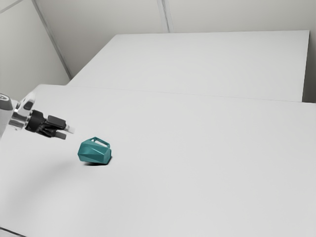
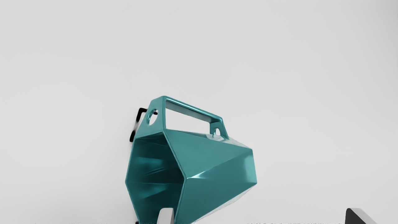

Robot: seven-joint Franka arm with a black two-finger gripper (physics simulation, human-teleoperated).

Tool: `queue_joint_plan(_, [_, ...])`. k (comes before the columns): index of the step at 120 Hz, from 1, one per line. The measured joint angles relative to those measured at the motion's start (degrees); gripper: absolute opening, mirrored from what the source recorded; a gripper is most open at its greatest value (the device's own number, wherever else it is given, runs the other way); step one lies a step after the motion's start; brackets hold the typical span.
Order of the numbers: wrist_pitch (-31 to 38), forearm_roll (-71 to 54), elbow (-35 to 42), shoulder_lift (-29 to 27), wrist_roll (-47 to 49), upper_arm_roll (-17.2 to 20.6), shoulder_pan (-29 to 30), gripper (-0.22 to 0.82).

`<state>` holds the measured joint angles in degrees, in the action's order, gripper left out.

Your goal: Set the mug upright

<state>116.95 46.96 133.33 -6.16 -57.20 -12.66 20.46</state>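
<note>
Mug (image 1: 94, 153) lying sideways on counter (image 1: 197, 173), handle (image 2: 193, 109) uppermost; jaws hanging spread, near but apart from it. Good grasp probably needing centring across body (image 2: 217, 166), then slowly tipping mouth (image 2: 155, 168) upward.

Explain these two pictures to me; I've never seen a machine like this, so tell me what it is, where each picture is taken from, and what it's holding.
The machine is a robot arm ending in a black two-finger gripper, which works like a simple hand. Both pictures are computer-made.

The exterior view is taken from beside the arm, which reaches in from that view's left over a pale table. A teal, faceted mug lies there on its side.

The wrist view comes from a camera on the arm's hand. It shows the mug's open mouth and its handle, with the two fingertips at the bottom edge. They stand wide apart, so nothing is held.
</note>
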Motion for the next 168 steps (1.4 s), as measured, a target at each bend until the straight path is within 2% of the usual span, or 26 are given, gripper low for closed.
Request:
queue_joint_plan(40, [-3.29,0.67,-0.41,3.88,2.56,0.00,2.48,0.60])
queue_joint_plan(89, [-3.70,1.13,-5.02,11.06,4.22,0.00,2.87,0.60])
queue_joint_plan(168, [-5.89,12.06,-5.08,15.01,-0.32,2.29,2.72,0.60])
